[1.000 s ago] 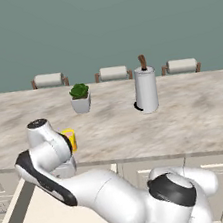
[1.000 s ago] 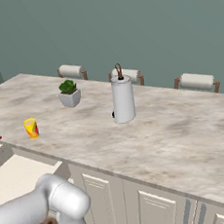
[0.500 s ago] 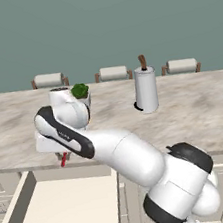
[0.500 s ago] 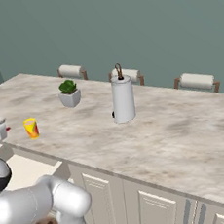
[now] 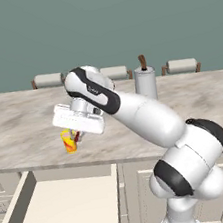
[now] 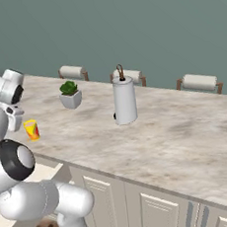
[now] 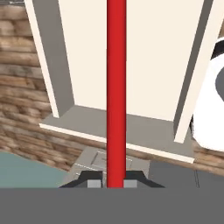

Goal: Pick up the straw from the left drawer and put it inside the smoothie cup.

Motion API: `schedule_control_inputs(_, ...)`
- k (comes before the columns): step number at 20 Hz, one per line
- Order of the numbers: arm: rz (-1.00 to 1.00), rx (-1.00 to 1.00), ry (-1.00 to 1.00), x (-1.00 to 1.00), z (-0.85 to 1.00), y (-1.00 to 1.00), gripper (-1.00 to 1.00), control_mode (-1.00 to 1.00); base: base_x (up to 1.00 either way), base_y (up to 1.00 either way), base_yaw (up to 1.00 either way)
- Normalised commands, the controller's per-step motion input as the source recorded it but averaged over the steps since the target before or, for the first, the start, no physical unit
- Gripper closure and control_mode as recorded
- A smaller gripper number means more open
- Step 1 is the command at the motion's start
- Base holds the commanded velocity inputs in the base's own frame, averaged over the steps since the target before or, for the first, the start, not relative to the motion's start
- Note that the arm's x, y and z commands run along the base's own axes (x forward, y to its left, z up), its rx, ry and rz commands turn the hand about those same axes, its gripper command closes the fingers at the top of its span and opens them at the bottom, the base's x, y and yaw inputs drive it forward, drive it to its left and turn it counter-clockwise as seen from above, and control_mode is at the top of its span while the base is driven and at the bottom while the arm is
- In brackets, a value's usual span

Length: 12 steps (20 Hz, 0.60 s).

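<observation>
Straw pinched above open drawer

A solid red straw runs between the dark claw tips; behind it, a cream drawer; beside the claw, a yellow, orange-swirled cup.

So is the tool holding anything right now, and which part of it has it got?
Yes, the tool is shut on the red straw, gripping it at one end; the rest of the straw runs out ahead of the fingertips.
</observation>
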Motion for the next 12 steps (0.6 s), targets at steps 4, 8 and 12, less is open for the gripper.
schedule_control_inputs(4,0.0,0.23,0.3,0.18,0.48,-0.34,1.0,-1.0,0.0,0.0,0.0)
schedule_control_inputs(8,0.0,0.2,0.3,0.16,0.15,-0.21,1.0,-1.0,0.0,0.0,0.0)
schedule_control_inputs(12,-0.01,0.12,0.3,0.24,0.0,0.0,1.0,-1.0,0.0,0.0,0.0)
